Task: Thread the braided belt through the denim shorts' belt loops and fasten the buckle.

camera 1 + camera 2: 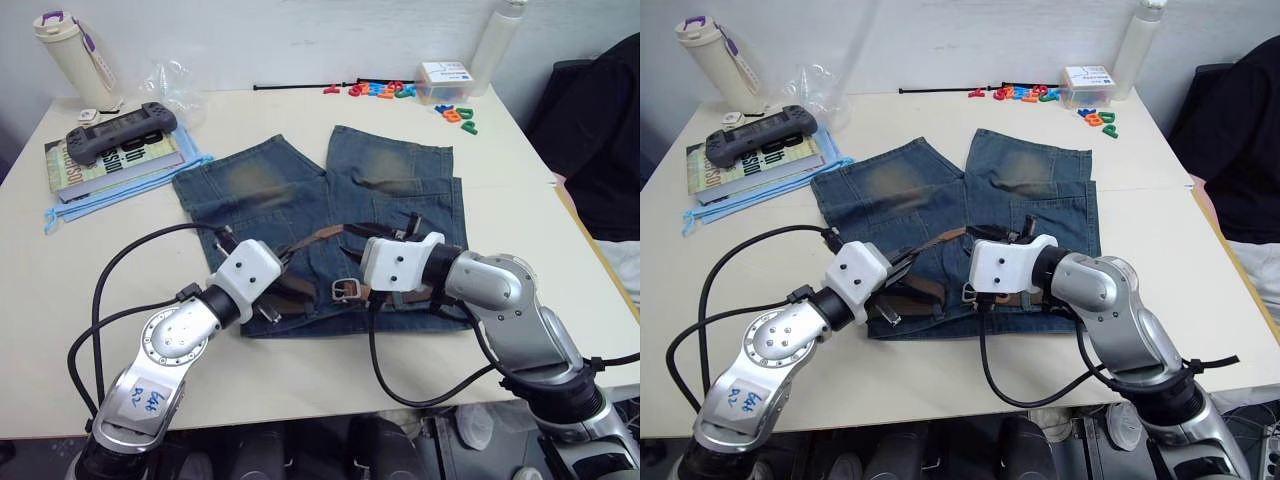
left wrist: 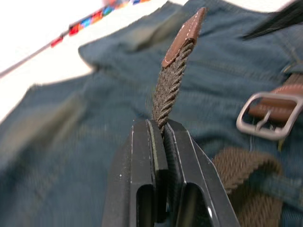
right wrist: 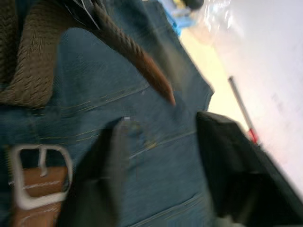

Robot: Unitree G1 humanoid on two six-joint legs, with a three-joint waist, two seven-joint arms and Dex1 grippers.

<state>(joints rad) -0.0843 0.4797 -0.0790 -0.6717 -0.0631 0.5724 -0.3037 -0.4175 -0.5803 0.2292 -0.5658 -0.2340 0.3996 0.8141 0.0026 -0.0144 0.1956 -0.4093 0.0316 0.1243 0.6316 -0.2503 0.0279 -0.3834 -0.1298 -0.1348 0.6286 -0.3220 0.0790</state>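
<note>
The denim shorts (image 1: 300, 190) lie flat on the table, waistband toward me. The braided belt (image 1: 318, 234) runs along the waistband, its silver buckle (image 1: 346, 289) resting on the denim at the middle. My left gripper (image 2: 161, 128) is shut on the belt a little behind its brown leather tip (image 2: 185, 35), which stands up above the shorts. A blue denim strip, apparently one of the belt loops (image 2: 270, 182), crosses the belt near the buckle (image 2: 270, 116). My right gripper (image 3: 165, 137) hovers open over the denim, beside the buckle (image 3: 40, 177), with the belt tip (image 3: 158, 82) beyond its fingers.
At the back left are a book with a game controller (image 1: 120, 132), a bottle (image 1: 75, 60) and a plastic bag (image 1: 175, 82). Along the back edge lie a black cable tie (image 1: 290, 87), coloured letters (image 1: 380, 90) and a white box (image 1: 445, 80). A person in dark clothes (image 1: 600, 130) is at the right.
</note>
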